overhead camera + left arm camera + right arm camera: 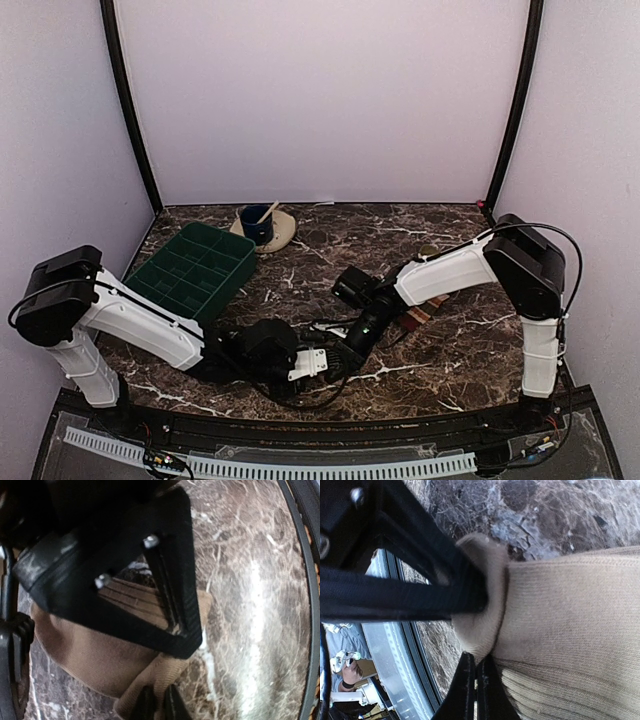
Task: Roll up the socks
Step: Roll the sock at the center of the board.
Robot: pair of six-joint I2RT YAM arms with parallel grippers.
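The plain tan sock (95,655) lies on the marble table under both grippers and fills the right of the right wrist view (570,620). My left gripper (157,705) is shut on a fold at the sock's edge. My right gripper (476,690) is shut on a thin edge of the same sock, where ribbed fabric begins. In the top view the two grippers meet near the table's front middle, left (316,362) and right (356,342), and hide the tan sock. A bit of the striped sock (420,314) shows under the right arm.
A green compartment tray (190,268) stands at the back left. A blue cup with a spoon (258,224) sits on a tan saucer behind it. The table's front rail (300,465) runs close to both grippers.
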